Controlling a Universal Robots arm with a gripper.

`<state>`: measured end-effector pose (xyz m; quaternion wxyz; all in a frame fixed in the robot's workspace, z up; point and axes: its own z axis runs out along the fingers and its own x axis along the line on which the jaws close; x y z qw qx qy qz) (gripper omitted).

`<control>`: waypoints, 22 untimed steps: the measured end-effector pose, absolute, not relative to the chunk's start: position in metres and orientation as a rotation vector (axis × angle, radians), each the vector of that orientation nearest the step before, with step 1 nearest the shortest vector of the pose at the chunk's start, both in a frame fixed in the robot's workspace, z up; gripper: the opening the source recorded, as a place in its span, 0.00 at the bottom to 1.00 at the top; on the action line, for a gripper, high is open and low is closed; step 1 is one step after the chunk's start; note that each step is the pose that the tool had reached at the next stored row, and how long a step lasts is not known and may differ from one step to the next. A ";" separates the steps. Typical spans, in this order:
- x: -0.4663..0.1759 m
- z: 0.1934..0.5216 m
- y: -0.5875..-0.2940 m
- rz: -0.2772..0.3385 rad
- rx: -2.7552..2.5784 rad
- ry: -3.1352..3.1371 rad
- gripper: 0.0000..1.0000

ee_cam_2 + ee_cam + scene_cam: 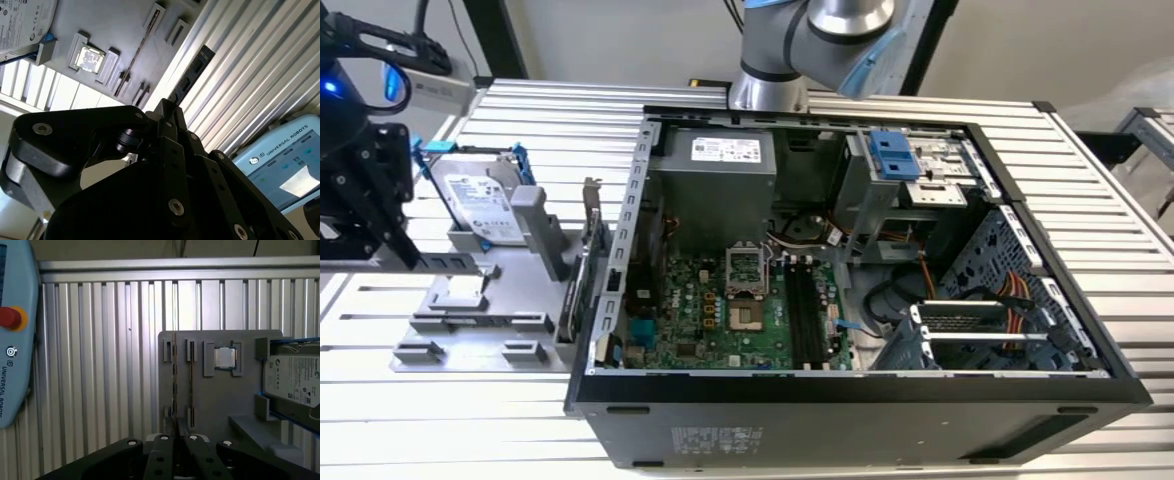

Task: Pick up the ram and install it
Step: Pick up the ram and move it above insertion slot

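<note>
Now the claw (177, 439) hangs narrow and closed on a ram stick, holding it edge-up above the grey holder (220, 410). Risk: slight misalignment, and it probably clips or misses the memory slot.

A robotics lab bench — slatted aluminium table (454, 420), opened computer case (854, 412) (side panel off), teach pendant (17, 340).

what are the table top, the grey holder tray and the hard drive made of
Table top: likely bare aluminium; ribbed slats with a bright metallic sheen.
Grey holder tray: probably plastic; flat matte grey, no glare, moulded slots.
Hard drive: seemingly silvery metal casing, mostly under a white label.
</note>
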<state>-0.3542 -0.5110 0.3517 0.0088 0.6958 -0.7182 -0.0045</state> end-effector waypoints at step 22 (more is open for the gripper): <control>-0.354 0.362 -0.511 -0.026 2.179 -2.249 0.00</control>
